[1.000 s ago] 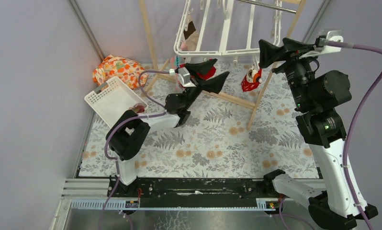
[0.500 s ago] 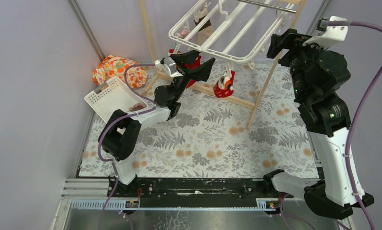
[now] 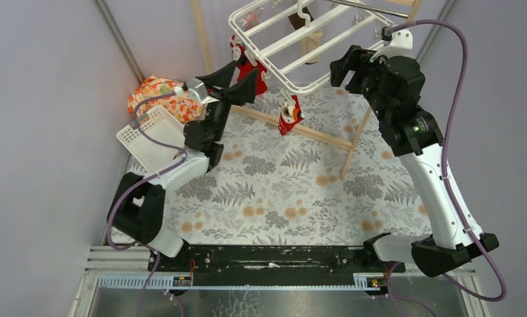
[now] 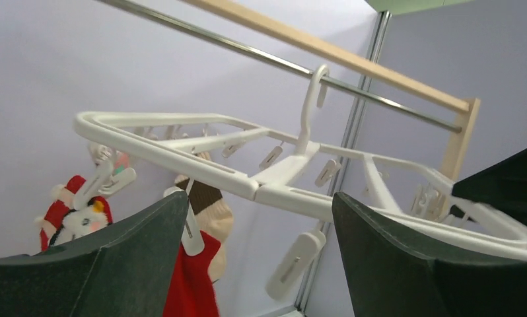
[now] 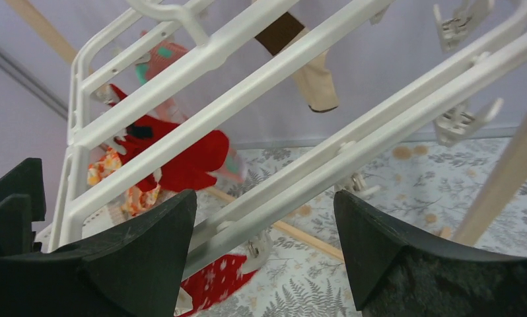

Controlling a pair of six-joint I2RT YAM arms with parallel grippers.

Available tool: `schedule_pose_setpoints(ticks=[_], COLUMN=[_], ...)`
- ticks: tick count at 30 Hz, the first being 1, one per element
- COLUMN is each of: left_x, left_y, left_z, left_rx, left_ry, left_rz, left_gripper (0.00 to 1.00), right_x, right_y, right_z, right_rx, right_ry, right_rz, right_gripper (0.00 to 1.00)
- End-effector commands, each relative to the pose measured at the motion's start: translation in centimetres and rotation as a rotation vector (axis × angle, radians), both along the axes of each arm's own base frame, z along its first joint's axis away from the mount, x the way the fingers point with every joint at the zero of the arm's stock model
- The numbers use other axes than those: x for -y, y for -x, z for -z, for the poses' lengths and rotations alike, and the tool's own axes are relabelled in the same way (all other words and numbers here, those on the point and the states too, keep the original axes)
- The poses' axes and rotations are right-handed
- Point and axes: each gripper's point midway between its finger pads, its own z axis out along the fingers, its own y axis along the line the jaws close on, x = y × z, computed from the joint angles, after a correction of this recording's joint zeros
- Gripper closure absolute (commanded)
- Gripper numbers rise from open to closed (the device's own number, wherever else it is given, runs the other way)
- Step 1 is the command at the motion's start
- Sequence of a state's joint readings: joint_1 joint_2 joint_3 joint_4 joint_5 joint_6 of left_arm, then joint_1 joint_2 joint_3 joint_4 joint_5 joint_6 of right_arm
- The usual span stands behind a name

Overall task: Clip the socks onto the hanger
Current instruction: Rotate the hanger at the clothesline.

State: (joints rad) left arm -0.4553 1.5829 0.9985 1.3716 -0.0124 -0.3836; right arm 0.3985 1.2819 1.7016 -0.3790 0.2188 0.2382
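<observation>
Hanging on white plastic grid-frame hanger (image 4: pixel 211 173), upper centre: two red patterned socks (image 3: pixel 255 71) (image 3: pixel 288 119), one maroon-striped tan-toed sock (image 5: pixel 316 82).
Left gripper (image 4: pixel 261 211), right gripper (image 5: pixel 264 198) splayed, empty; clipping isn't done, so next: close both at the hanger.

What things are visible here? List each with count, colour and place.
hanger: one, white, hooked on rack pole
red socks: two, red-white, hanging from hanger
brown sock: one, tan toe, hanging from hanger
rack: one, wooden, table's far side
basket: one, white, left edge
cloth bundle: one, orange floral, far left
table cover: one, grey fern print, underneath
left gripper: one, black, open, hanger's left corner
right gripper: one, black, open, hanger's right side
</observation>
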Motion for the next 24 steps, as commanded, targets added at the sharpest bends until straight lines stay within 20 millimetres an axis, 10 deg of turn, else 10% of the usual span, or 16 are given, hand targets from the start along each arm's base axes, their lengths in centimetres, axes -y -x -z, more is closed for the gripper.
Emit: schedule_pose_setpoints(ticks=[1,12,24], left_x=[-2.2,8.5,12.3], left_y=[2.7,11.1,8.5], left_z=[-1.3,-1.1,-0.1], left_rx=[0.026,0.038,-0.015], left_ry=[-0.006,-0.230,-0.201], left_rz=[-0.058,0.309,0.325], left_gripper=[0.12,0.29,0.27], right_x=[-1.8,-6.7,-7.5], right_y=[1.3,0.8,3.3], right_z=[-3.3,-1.8,-1.7], right_rx=[0.098,0.062,0.054], right_ry=[-0.107,-0.245,-0.286], right_rz=[-0.105,-0.316,-0.367], right_gripper=[0.17,0.21,0.21])
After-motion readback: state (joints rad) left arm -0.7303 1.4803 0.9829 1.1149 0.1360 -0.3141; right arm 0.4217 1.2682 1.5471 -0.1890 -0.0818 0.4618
